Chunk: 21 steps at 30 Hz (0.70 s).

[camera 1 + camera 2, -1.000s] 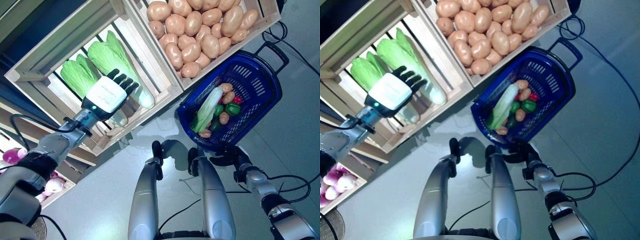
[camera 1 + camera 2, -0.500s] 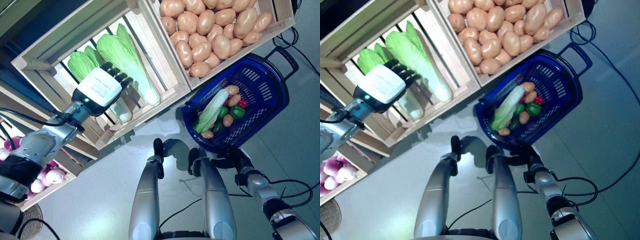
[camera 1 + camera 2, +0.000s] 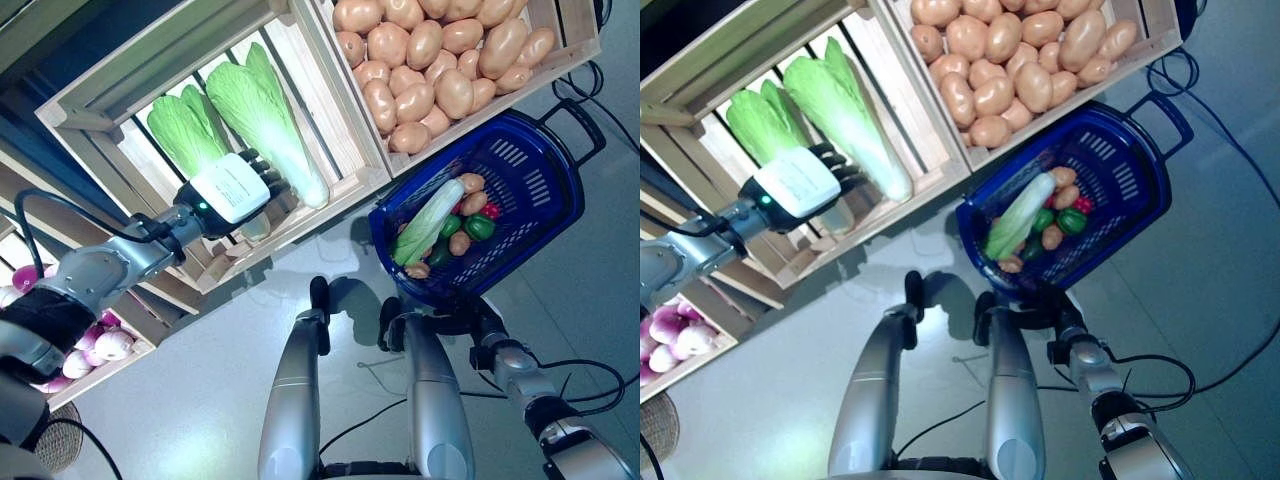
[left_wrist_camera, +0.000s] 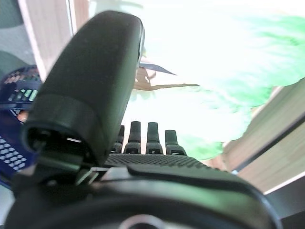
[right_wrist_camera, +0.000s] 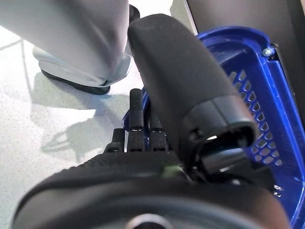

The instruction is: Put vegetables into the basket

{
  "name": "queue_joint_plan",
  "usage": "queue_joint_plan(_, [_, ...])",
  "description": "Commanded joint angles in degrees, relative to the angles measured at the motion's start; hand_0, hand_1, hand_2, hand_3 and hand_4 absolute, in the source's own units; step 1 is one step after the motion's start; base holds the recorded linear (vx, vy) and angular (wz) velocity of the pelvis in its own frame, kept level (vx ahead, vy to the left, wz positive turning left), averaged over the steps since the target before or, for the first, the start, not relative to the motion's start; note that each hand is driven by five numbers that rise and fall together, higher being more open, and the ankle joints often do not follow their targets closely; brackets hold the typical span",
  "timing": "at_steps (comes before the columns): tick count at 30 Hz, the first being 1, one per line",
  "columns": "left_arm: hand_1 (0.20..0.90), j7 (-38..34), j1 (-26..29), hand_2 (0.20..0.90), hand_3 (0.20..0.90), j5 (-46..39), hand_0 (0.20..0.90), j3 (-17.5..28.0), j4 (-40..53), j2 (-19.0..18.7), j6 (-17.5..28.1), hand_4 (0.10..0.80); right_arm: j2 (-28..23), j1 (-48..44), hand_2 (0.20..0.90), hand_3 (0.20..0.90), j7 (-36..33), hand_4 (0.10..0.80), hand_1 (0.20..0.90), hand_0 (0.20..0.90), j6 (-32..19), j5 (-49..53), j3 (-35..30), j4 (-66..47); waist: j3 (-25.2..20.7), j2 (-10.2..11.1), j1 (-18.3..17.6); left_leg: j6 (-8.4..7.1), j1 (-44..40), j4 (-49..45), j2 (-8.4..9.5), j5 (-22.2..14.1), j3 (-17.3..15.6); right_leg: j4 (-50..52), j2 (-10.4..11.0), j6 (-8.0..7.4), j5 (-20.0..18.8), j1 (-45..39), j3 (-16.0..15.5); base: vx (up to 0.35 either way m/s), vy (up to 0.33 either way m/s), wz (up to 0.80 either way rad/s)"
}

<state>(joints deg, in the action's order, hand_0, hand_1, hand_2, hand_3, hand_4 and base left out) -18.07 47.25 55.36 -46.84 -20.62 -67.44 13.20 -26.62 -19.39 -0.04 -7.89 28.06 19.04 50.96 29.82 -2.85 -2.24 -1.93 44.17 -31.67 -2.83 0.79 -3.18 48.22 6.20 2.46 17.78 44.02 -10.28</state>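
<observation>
Two green cabbages lie in a slatted wooden crate [image 3: 335,190]: a long one [image 3: 265,120] and a shorter one [image 3: 185,135]. My left hand [image 3: 232,187] reaches into that crate, fingers [image 3: 268,170] straight against the cabbages' lower ends, open, holding nothing. The left wrist view shows the same hand [image 4: 143,162] before pale green leaves [image 4: 248,90]. A blue plastic basket [image 3: 560,190] holds a cabbage [image 3: 430,222], green peppers [image 3: 478,226] and small potatoes [image 3: 470,185]. My right hand [image 3: 462,322] is open beside its near rim [image 5: 238,52].
A second crate beside the cabbages is piled with potatoes [image 3: 440,60]. A lower crate at the left holds purple-white onions [image 3: 100,345]. A wicker object [image 3: 50,445] sits at the bottom left. Grey floor lies around the basket.
The whole picture has shifted, so the camera moved. My left hand has slid from the cabbage leaves toward their stem ends near the crate's front rail. The right hand stays open.
</observation>
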Motion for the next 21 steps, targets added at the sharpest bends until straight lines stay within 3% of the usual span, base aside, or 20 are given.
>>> queue_joint_plan(1, [0.900, 0.15, 4.52, 0.900, 0.900, -2.22, 0.900, 3.85, 0.73, -1.53, -0.08, 0.800, -1.00, 1.31, 0.900, 0.900, -1.25, 0.800, 0.900, 0.900, -1.07, 2.19, -0.18, 0.03, -0.03, -0.60, -0.42, 1.25, -0.34, -6.18, -0.67, -8.16, -2.18, -7.02, 0.29, -2.57, -8.60, -0.72, 3.45, 0.000, 0.000, 0.00])
queue_joint_plan(8, [0.900, 1.70, 6.24, 0.900, 0.900, -1.85, 0.900, -0.06, -2.92, -0.28, -3.11, 0.800, -1.02, 0.09, 0.900, 0.900, -0.62, 0.800, 0.900, 0.900, -1.24, 2.65, 0.26, 1.83, -0.03, -0.31, -0.67, 1.21, 0.33, -5.73, -0.96, -7.79, -2.26, -7.59, 0.04, -2.73, -9.04, -0.04, 3.50, -0.006, 0.002, 0.00])
queue_joint_plan(13, [0.900, 3.76, 6.96, 0.900, 0.900, -0.62, 0.900, -1.67, -6.49, 0.92, -2.43, 0.800, -1.03, -0.39, 0.900, 0.900, -0.61, 0.800, 0.900, 0.900, -1.43, 2.77, 0.48, 2.02, -0.03, -0.06, -0.84, 0.87, 0.89, -5.66, -1.21, -7.50, -2.31, -7.96, -0.02, -2.90, -9.29, 0.32, 3.30, -0.019, -0.003, 0.01])
queue_joint_plan(17, [0.900, 9.37, 7.60, 0.900, 0.900, -1.62, 0.900, -2.96, -6.65, 0.60, -2.50, 0.800, -1.09, -1.08, 0.900, 0.900, -1.05, 0.800, 0.900, 0.900, -1.73, 3.21, 0.54, 2.48, -0.03, -0.13, -0.65, 0.84, 1.05, -5.20, -1.16, -7.42, -2.39, -8.63, 0.05, -2.93, -9.43, 0.37, 3.02, -0.008, -0.005, 0.00])
queue_joint_plan(21, [0.900, 11.06, 6.23, 0.900, 0.900, -1.91, 0.900, -3.20, -5.25, 0.18, -5.66, 0.800, -1.34, -1.47, 0.900, 0.900, -1.08, 0.800, 0.900, 0.900, -1.90, 3.33, 0.44, 2.65, -0.03, -0.41, -0.47, 0.58, 1.15, -4.80, -1.06, -7.30, -2.36, -9.22, 0.22, -3.05, -9.53, 0.32, 2.94, 0.000, 0.000, 0.00])
